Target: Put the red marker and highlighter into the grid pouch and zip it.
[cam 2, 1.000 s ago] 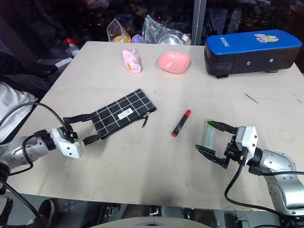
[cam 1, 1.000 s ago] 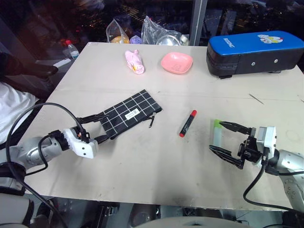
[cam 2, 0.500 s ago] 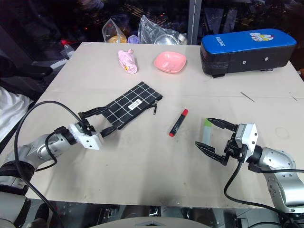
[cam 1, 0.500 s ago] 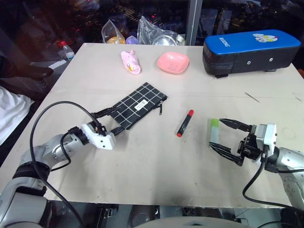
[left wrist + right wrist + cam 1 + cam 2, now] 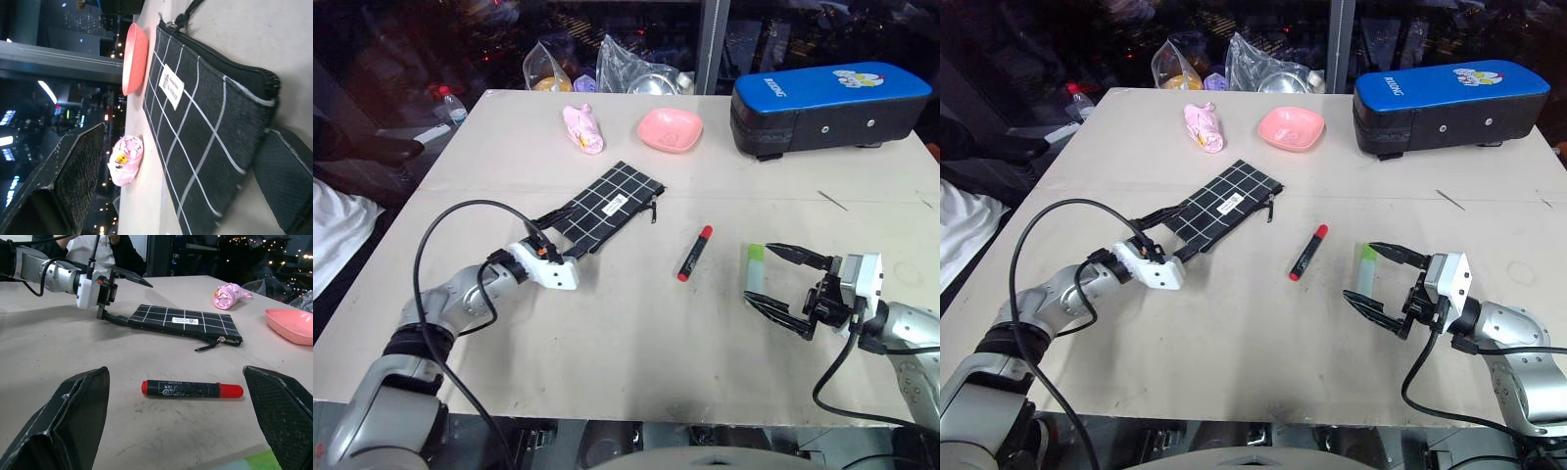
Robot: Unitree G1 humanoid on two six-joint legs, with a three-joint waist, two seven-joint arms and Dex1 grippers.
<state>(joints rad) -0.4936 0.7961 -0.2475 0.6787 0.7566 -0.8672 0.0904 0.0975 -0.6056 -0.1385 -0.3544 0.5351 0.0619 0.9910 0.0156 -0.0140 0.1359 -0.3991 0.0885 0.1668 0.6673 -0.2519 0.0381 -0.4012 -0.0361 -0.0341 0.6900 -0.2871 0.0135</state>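
Nearest, the right gripper [image 5: 775, 281] hangs wide open and empty around the pale green stubby highlighter [image 5: 756, 268] on the beige table [image 5: 636, 333]. Leftward, the left gripper [image 5: 560, 230], spread open, straddles the near end of the flat black white-gridded fabric pouch [image 5: 607, 207]. Between them lies the slim black red-capped marker [image 5: 695, 254].

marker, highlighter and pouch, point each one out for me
marker [image 5: 694, 254], left eye view, middle of the black barrel
highlighter [image 5: 756, 267], left eye view, pale green body
pouch [image 5: 1222, 203], right eye view, grid fabric beside the white label
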